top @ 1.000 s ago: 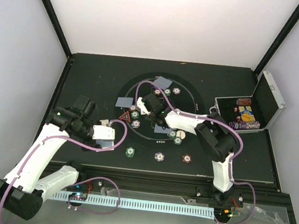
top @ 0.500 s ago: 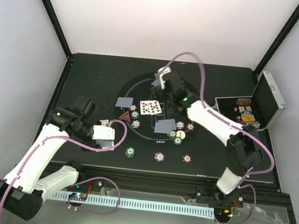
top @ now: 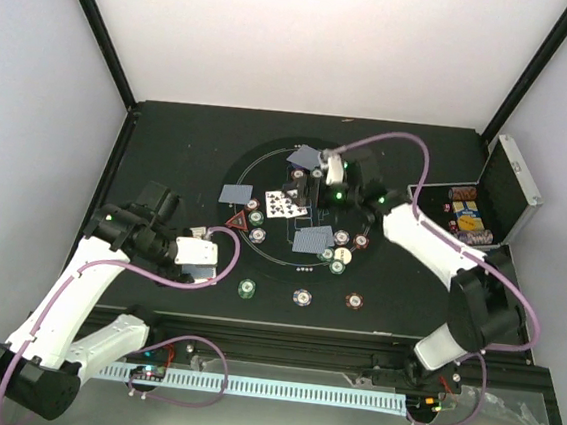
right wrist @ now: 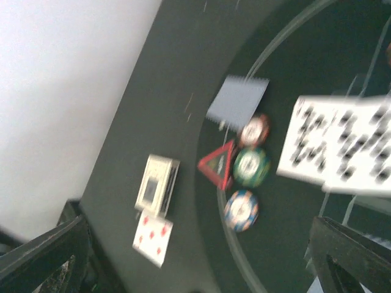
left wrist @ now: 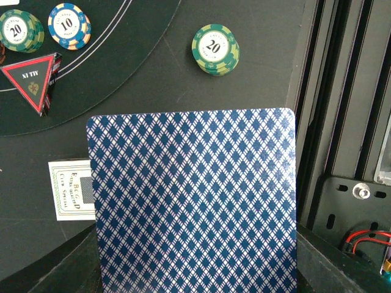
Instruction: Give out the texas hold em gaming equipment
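A blue-backed deck of cards is clamped in the left pincer (top: 202, 254), over the tabletop (top: 170, 141) at 8 o'clock off the mat (top: 278, 250); face-up cards (top: 282, 204) lie just beside the right pincer (top: 313, 182), at its 7 o'clock, which is spread wide and grips nothing

green chip on the bare worktop (left wrist: 215, 47): we read "20" in dark figures on its white centre.
green chip at the top left corner (left wrist: 18, 30): we read "20" here too, on the white centre.
blue chip (left wrist: 69, 24): we read "10" on its centre.
red triangle marker (left wrist: 33, 79): we make out white letters along its top edge, roughly "XI TIV", above a small emblem.
green-bordered white slip (left wrist: 70, 196): green print runs sideways, partly behind the blue-backed deck (left wrist: 192, 201); we cannot read it with certainty.
right wrist view: too blurred for us to read anything.
top view: everything is too small for us to read.
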`<action>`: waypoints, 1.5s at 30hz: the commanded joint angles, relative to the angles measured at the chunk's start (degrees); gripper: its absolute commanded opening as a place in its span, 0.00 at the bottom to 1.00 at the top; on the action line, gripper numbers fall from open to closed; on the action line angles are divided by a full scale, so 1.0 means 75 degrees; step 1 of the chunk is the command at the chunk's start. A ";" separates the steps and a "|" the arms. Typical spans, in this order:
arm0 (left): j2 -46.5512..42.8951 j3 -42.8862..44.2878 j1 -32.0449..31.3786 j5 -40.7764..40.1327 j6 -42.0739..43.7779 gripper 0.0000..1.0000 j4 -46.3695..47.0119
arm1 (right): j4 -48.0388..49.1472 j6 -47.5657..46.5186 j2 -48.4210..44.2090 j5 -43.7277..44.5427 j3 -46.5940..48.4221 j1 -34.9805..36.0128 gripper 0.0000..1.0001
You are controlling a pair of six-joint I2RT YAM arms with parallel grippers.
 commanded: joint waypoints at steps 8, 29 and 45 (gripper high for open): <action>0.0097 0.0325 -0.0072 0.0305 -0.0093 0.01 0.0192 | 0.2019 0.2928 -0.0880 -0.1067 -0.2043 0.2344 0.92; 0.0032 0.0326 -0.0072 0.0281 -0.0079 0.01 0.0111 | 0.4293 0.4716 0.0683 -0.1740 -0.1604 0.3660 0.68; 0.0021 0.0337 -0.0072 0.0287 -0.0069 0.01 0.0087 | 0.6744 0.6275 0.2373 -0.2127 -0.1030 0.4081 0.63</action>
